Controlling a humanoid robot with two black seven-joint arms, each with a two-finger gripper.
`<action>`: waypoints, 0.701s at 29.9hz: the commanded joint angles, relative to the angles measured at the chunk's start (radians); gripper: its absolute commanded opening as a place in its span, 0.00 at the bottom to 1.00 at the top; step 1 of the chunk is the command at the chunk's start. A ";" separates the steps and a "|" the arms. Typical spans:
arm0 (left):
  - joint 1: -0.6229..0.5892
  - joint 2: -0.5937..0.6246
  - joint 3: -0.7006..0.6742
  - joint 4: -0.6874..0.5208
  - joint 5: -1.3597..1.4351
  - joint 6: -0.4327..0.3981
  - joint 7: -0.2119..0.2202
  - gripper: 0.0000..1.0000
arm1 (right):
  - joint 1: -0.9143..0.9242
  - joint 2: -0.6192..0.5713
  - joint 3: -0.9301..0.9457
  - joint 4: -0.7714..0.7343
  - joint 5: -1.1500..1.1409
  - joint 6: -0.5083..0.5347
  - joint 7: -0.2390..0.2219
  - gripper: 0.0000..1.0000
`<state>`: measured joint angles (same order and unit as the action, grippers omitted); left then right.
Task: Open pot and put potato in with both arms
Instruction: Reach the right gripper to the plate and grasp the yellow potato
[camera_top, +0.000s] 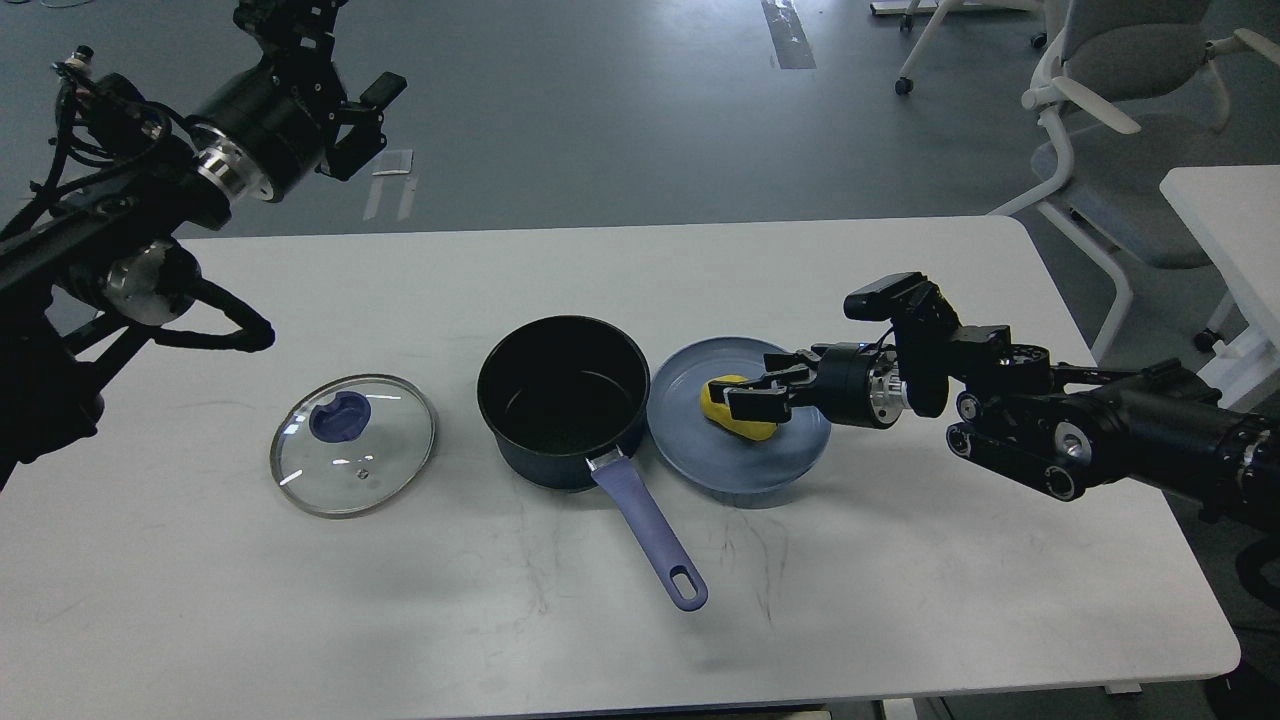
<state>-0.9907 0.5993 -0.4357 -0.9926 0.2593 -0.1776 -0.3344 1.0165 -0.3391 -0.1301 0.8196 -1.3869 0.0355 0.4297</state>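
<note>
**A:** ok so what's being done by the right gripper (748, 400) at this point?

**B:** It's being held low over the light-blue plate (790, 455), fingers (757, 408) open around the yellow potato (728, 410). The potato isn't being gripped yet, it's sitting on the plate, just right of the pot (562, 400).

**A:** and the pot?

**B:** It's being left open, black inside showing, nothing in it. The lavender handle (650, 530) is being pointed toward the near edge of the white table (900, 600). The glass lid (353, 444) is lying flat on the table, left of the pot, blue knob side facing up by the look of it.

**A:** left gripper (360, 120)?

**B:** Being held high up at the far left, well away from everything, nothing in it. It's dark, but it's spread wide open.
</note>
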 joint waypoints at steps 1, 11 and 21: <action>0.001 0.000 0.000 0.000 0.001 0.000 -0.006 0.98 | -0.004 0.002 -0.003 -0.004 0.000 -0.003 0.000 0.88; 0.001 0.000 0.003 0.000 0.009 0.000 -0.025 0.98 | -0.010 0.040 -0.013 -0.022 0.000 -0.003 0.001 0.56; 0.023 0.030 0.006 0.000 0.018 0.000 -0.048 0.98 | -0.012 0.061 -0.034 -0.047 0.002 -0.094 0.035 0.38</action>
<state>-0.9710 0.6201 -0.4313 -0.9925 0.2773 -0.1779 -0.3800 1.0069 -0.2782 -0.1630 0.7766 -1.3865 -0.0393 0.4542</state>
